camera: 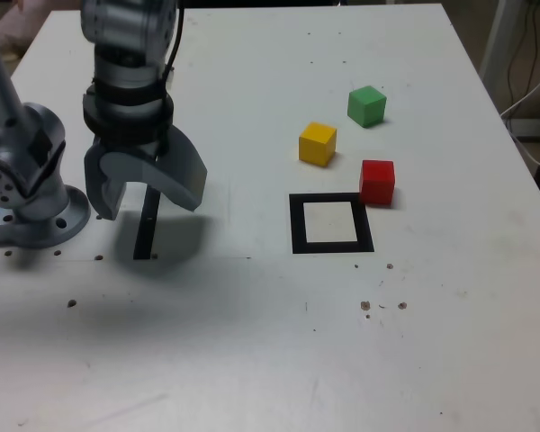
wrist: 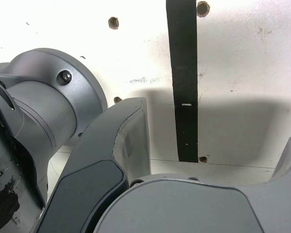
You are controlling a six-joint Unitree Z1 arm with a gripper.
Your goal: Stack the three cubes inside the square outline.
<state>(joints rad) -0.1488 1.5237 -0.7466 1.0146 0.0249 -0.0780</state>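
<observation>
A robot's gripper (camera: 144, 184) is hanging above a white tabletop (camera: 207, 360) beside the arm's round base (camera: 43, 220), its jaws standing wide apart with nothing between them. Beneath it, a narrow black strip (wrist: 184, 82) is running along the surface, and the gripper's shadow is falling across it.

Outward from the claw, toward the exterior view's right, all three cubes are sitting on the table, well apart from the gripper. The yellow cube (camera: 318, 144) is lying nearest, behind the square outline (camera: 298, 225); the green cube (camera: 366, 106) is resting farther back and to the right. The red cube (camera: 377, 183) is standing at the outline's far right corner, by its black border, outside the white centre.

The coming move is likely turning on that sideways gap: the arm is needing to swing toward the exterior view's right and then lower over a first cube. No cube is showing a clear long axis, so the faces are probably guiding the grip. The white centre is awaiting its first block, and stacking is apparently still ahead.
</observation>
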